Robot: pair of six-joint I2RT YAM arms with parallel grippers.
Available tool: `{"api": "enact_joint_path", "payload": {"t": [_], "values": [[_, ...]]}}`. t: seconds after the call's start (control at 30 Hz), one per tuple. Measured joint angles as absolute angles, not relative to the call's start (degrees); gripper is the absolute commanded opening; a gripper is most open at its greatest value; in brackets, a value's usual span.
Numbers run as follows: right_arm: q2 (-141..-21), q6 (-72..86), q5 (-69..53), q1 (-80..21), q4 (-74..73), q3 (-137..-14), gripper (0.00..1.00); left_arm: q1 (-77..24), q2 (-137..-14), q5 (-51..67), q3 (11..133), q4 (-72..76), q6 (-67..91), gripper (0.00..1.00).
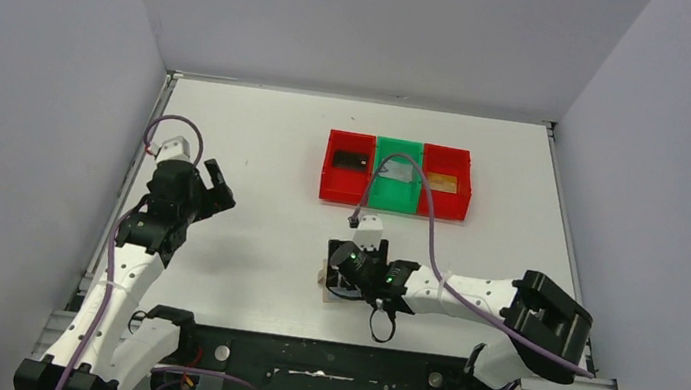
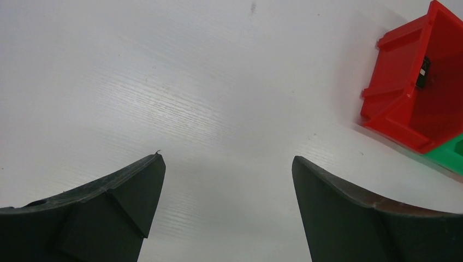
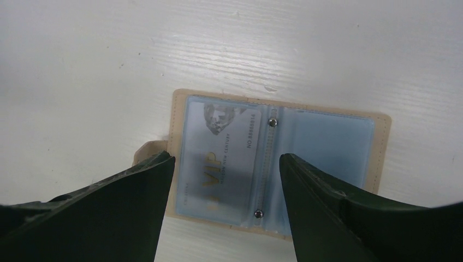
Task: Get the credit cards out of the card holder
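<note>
**Top external:** The right arm (image 1: 469, 297) lies low and stretched leftward across the near part of the table (image 1: 259, 133). The right gripper (image 1: 351, 274) points down over the card holder (image 1: 325, 284), of which only a tan edge shows beneath the wrist. The left arm (image 1: 125, 267) is bent upright at the left side. The left gripper (image 1: 214, 183) is spread, empty and well apart from the holder, so the right arm is clearly the nearer. At the far side, a black card (image 1: 351, 159), a silver-grey card (image 1: 403, 172) and a gold card (image 1: 441, 182) each lie in one of three bins.

**Left wrist:** The left gripper (image 2: 226, 164) is wide open over bare table and holds nothing. A red bin (image 2: 404, 98) sits at the right edge.

**Right wrist:** The card holder (image 3: 327, 147) lies open and flat directly below, with its long axis running across the gap between the fingers. A VIP card (image 3: 224, 153) sits in its left sleeve, with its long axis running away from the camera. The right gripper (image 3: 226, 158) is spread wide to either side of that card and grips nothing. Judging by this, the coming move is a straight descent onto the card.
</note>
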State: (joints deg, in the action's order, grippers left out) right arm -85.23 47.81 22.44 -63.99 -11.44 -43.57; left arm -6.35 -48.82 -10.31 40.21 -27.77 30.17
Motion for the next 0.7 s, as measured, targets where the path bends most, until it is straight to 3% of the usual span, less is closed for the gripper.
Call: {"api": "enact_joint_path", "payload": {"t": [0.27, 0.7], "values": [[-90.72, 47.68, 23.14, -64.97, -12.34, -46.7, 0.67, -6.35, -48.82, -8.64, 40.21, -27.49, 29.43, 0.88], [-93.62, 48.36, 23.49, -64.97, -12.67, -47.59, 0.4, -6.35, -48.86, -6.11, 40.21, -27.18, 28.82, 0.88]]}}
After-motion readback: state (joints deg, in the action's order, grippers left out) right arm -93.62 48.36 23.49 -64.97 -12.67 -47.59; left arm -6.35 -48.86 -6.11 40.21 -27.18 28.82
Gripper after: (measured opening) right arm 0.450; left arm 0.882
